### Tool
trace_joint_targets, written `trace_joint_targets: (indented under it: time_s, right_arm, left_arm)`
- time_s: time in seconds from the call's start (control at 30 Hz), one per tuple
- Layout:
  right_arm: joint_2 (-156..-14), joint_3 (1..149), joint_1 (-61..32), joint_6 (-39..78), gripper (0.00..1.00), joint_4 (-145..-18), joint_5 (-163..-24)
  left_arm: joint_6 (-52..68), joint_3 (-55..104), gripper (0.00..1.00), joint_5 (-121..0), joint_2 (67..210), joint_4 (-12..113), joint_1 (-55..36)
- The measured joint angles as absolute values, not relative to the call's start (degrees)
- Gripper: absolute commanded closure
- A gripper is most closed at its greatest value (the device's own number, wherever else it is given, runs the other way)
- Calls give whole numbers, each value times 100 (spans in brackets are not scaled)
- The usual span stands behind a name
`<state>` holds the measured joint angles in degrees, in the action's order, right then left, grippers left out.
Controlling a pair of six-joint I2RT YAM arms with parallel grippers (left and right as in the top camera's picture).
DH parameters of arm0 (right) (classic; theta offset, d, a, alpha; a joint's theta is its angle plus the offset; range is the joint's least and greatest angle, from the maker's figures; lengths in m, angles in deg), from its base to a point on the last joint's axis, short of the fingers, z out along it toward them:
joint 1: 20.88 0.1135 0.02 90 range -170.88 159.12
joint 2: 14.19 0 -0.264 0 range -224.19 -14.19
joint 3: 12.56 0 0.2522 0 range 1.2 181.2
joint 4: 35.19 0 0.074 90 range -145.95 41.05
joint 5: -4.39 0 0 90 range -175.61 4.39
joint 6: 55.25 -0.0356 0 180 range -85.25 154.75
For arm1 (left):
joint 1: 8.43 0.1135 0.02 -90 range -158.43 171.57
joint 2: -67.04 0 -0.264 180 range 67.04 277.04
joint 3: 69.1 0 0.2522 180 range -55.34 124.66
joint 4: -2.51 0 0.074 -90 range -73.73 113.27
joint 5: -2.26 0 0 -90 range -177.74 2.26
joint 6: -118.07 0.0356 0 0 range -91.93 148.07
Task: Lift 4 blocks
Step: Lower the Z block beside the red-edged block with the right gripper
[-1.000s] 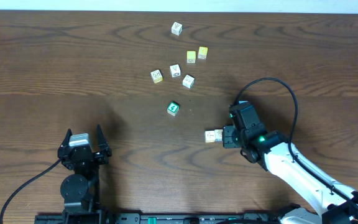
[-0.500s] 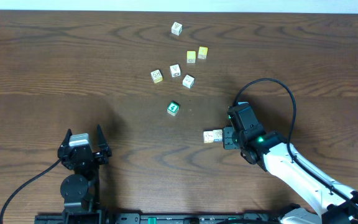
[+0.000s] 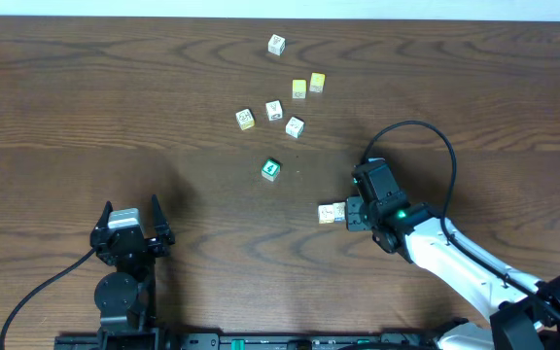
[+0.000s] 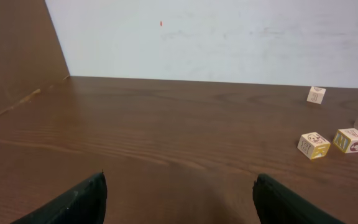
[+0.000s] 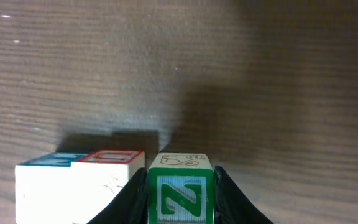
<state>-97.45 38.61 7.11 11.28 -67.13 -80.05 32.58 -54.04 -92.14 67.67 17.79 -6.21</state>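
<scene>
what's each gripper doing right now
left gripper: open, holding nothing
right gripper: closed on the green N block

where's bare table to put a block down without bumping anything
Bare wood: the wide left side beyond the left gripper, and the far right corner past the yellow cubes. Crowded: the loose blocks above the green block, and beside the right gripper, shut on the N block.
</scene>
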Motion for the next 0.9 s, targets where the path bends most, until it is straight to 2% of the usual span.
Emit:
trace_joint_targets:
  time_s: [0.2, 0.33, 0.9]
  right_arm:
    - [-9760, 3861, 711, 1135, 74, -6658, -8011]
    - [-9767, 3861, 711, 1155, 70, -6656, -8029]
    - [-9787, 3861, 711, 1179, 67, -6627, -8066]
  left_arm:
    - [3258, -5404, 24, -9214, 6767, 1779, -621]
    - [3258, -5404, 24, -9214, 6767, 1779, -621]
    - [3258, -5404, 25, -9214, 6767, 1779, -621]
